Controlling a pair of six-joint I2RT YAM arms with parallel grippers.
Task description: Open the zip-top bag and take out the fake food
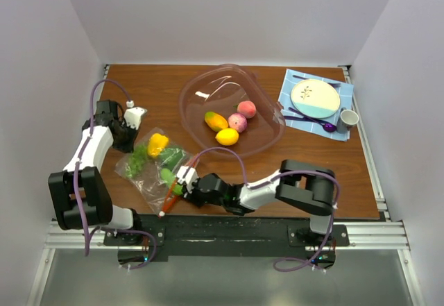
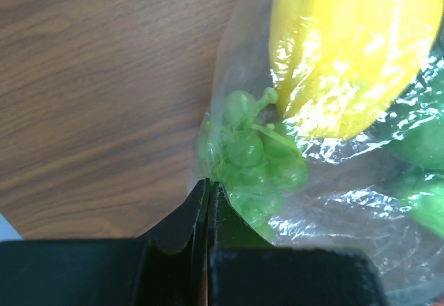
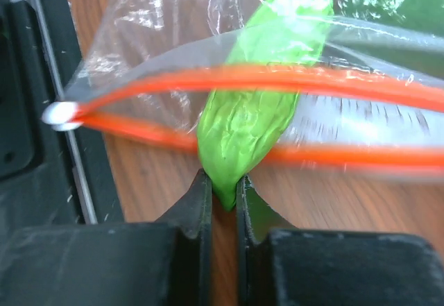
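The zip-top bag (image 1: pixel 147 174) lies at the table's front left with its orange-red zip strip (image 3: pixel 361 87) parted. Inside it are a yellow pepper (image 1: pixel 157 143), green grapes (image 2: pixel 250 157) and other green fake food. A green cucumber (image 3: pixel 257 105) sticks out through the bag's mouth. My right gripper (image 3: pixel 223 184) is shut on the cucumber's pointed tip, just outside the strip. My left gripper (image 2: pixel 209 184) is shut on the bag's plastic edge beside the grapes, at the end away from the mouth.
A large clear pinkish bowl (image 1: pixel 201 84) behind the bag holds a mango (image 1: pixel 216 120), two peaches (image 1: pixel 237 122) and a lemon (image 1: pixel 227 137). At the back right, a blue cloth (image 1: pixel 288 87) carries a plate (image 1: pixel 316 98), a grey cup (image 1: pixel 348 119) and purple cutlery.
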